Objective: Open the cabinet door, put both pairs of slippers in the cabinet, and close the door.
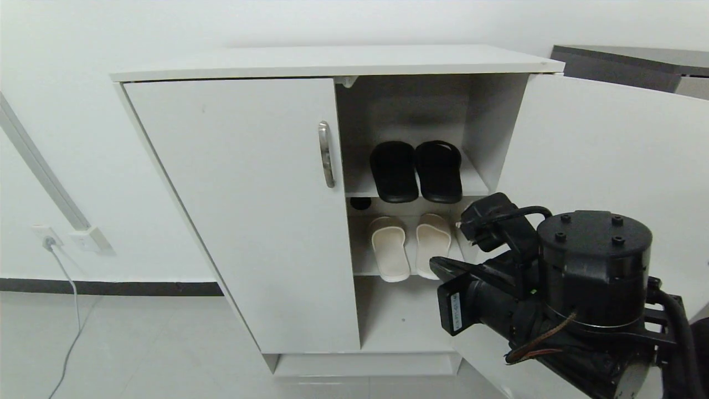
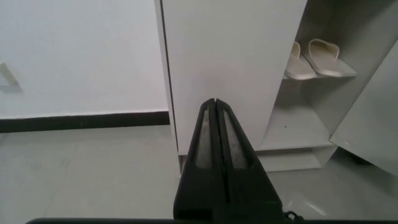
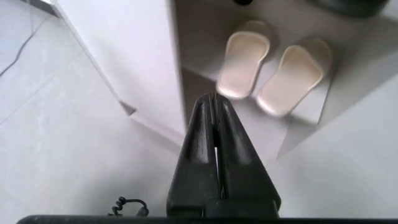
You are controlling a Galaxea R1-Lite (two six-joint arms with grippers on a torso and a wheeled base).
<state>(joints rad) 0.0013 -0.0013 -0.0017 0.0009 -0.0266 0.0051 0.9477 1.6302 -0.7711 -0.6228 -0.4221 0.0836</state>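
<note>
A white cabinet stands against a white wall. At far left, a wall socket has a grey cable trailing down to the floor. The left tool, its fingers pressed together and holding nothing, hangs above the floor, facing the closed left door. That door carries a metal handle. To its right the cabinet is open: the black slippers sit side by side on the upper shelf, the white slippers on the shelf below. The right door stands swung wide. The right tool, fingers together and empty, points toward the white slippers from outside the opening.
</note>
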